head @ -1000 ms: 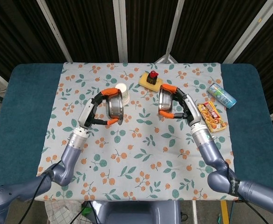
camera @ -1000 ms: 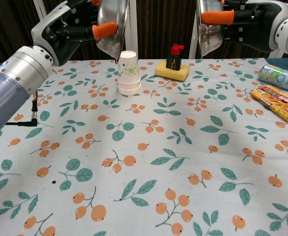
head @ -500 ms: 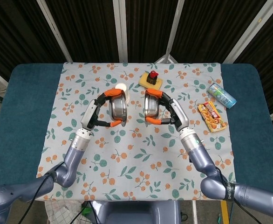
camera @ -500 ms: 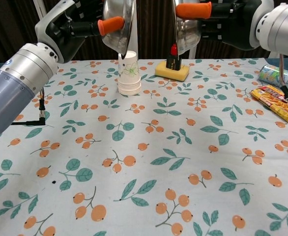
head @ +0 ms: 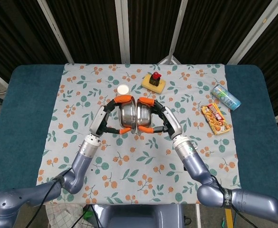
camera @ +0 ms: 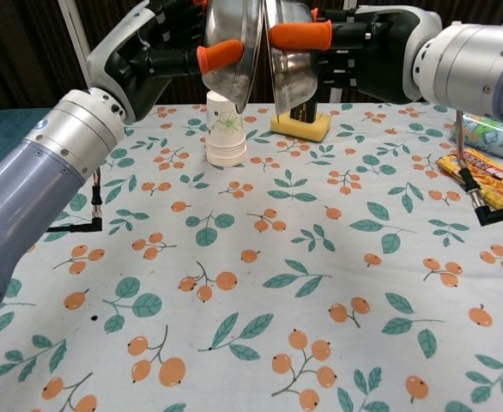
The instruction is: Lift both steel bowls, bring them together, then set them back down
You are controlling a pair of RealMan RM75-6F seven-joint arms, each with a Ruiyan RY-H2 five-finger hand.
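Both hands have swung inward: left hand point(head: 111, 116) grips left bowl point(head: 128, 116), right hand point(head: 159, 118) grips right bowl point(head: 143, 117), rims meeting above table point(head: 34, 109). Chest view shows a slight gap, plus cups point(camera: 225, 129) behind.

Setting: dark backdrop, covered tabletop.
Teal tabletop point(head: 27, 109) under a floral cloth point(head: 77, 85); black corrugated panels point(head: 87, 28) behind, crossed by pale metal struts point(head: 122, 28); even light.

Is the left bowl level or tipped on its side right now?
Tipped: the left bowl stands on edge in the left hand, rim facing the right bowl.
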